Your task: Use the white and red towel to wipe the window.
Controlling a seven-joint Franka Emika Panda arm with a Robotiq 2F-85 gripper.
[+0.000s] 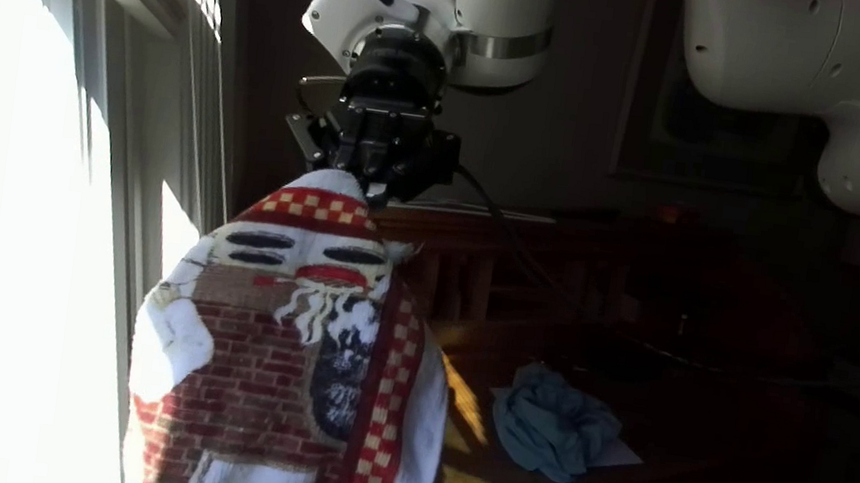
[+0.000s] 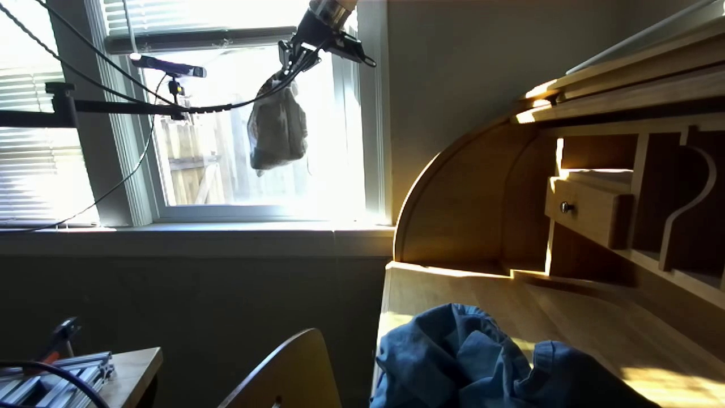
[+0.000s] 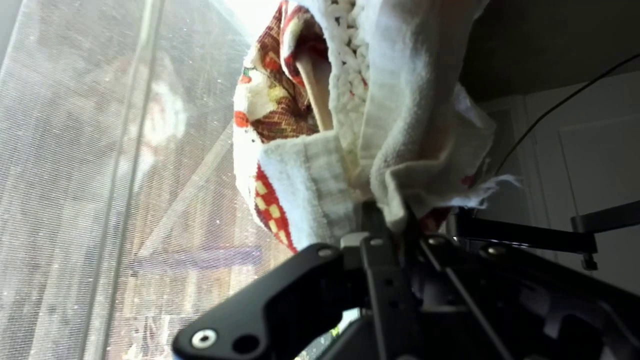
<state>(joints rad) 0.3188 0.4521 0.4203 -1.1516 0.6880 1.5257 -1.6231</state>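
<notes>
The white and red towel [image 1: 260,352] hangs below my gripper [image 1: 373,185], its checked border and brick-house print facing an exterior view. Its top is pinched between the jaws, which are shut on the cloth. In the wrist view, bunched white folds of the towel [image 3: 315,175] rise from the gripper [image 3: 390,215], partly covering the fingertips. The window [image 1: 14,223] stands beside the towel, bright with sun. Against the window [image 2: 334,158] the backlit towel [image 2: 277,130] shows as a grey shape. Whether cloth and glass touch, I cannot tell.
A black bar carrying a camera [image 2: 170,65] reaches in front of the window, with cables around it. A wooden roll-top desk [image 2: 453,221] stands beside the window, a blue cloth [image 2: 453,362] lying on it. Lower down are a chair back [image 2: 300,374] and a small table [image 2: 136,368].
</notes>
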